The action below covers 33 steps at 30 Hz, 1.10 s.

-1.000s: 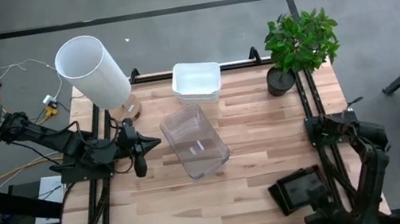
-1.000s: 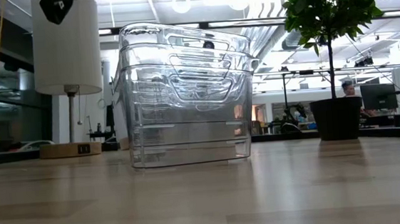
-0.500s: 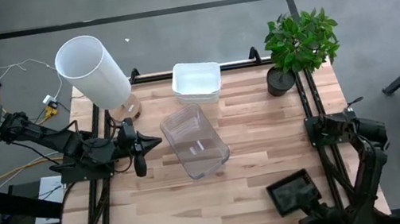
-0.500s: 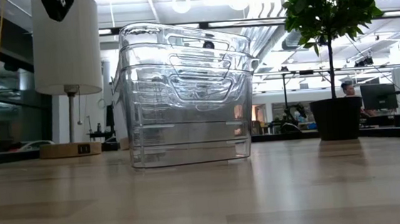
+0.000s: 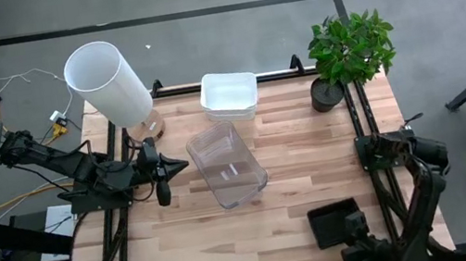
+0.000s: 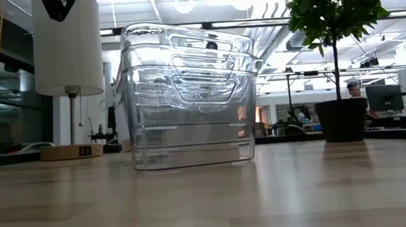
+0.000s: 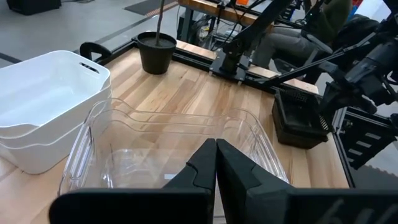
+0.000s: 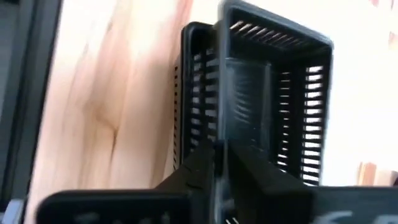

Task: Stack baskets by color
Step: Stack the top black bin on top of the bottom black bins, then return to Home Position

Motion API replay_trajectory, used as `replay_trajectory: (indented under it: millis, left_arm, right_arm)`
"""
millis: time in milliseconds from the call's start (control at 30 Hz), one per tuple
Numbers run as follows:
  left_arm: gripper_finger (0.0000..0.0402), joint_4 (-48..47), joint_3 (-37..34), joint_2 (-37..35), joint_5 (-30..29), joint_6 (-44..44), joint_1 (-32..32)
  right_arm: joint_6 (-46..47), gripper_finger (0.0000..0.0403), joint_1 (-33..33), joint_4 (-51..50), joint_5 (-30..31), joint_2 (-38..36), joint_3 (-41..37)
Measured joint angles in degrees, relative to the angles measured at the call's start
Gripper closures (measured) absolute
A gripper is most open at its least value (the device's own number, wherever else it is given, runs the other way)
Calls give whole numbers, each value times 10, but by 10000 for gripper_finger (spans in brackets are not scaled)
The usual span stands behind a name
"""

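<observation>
A stack of clear baskets [image 5: 227, 164] stands mid-table, and a stack of white baskets [image 5: 228, 96] rests behind it at the far edge. A black slotted basket [image 5: 330, 223] sits near the front right, with my right gripper [image 5: 354, 226] shut on it from above. In the right wrist view a second black basket [image 8: 189, 93] shows behind and beside the held one [image 8: 280, 99]. Whether they are nested I cannot tell. My left gripper [image 5: 161, 170] hangs shut just left of the clear stack, touching nothing. My right gripper pinches a side wall of the black basket [image 8: 219, 134] between its two fingers, apparently one finger inside and one outside. The fingers slant steeply down from the table's near side. The basket sits nearly level, low over the table; whether it rests there is hidden.
A big white cylinder on a wooden base [image 5: 108, 80] stands at the far left. A potted green plant [image 5: 348, 56] occupies the far right corner. Bare wood [image 5: 232, 243] lies in front of the clear stack.
My right gripper has sunk and tipped further downward, carrying the black basket a little toward the table's left. The basket was skewed and now lies square to the table edges and lower.
</observation>
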Motion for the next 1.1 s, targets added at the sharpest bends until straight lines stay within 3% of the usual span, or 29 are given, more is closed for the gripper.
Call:
replay_trajectory:
  millis: [267,400,600,667,867,967,1100]
  left_arm:
    - [401,0,0,0,0,0,0]
    - [402,0,0,0,11,-1,0]
    - [402,-1,0,0,15,0,1]
    - [401,-2,0,0,17,4,5]
    - [401,-2,0,0,30,29,25]
    - [401,-2,0,0,31,44,33]
    - [401,-3,0,0,64,56,40]
  right_arm:
    - [5,259,-16,-17,-9,0,1]
    - [21,200,-16,-48,-70,-1,1]
    - [137,170,-10,-80,-90,-40,1]
    - [172,172,-5,-80,-69,-63,1]
    - [242,195,-14,-77,78,-131,-14]
    - [225,208,-40,-55,138,-169,-51]
    - [151,217,-93,43,202,-241,-156]
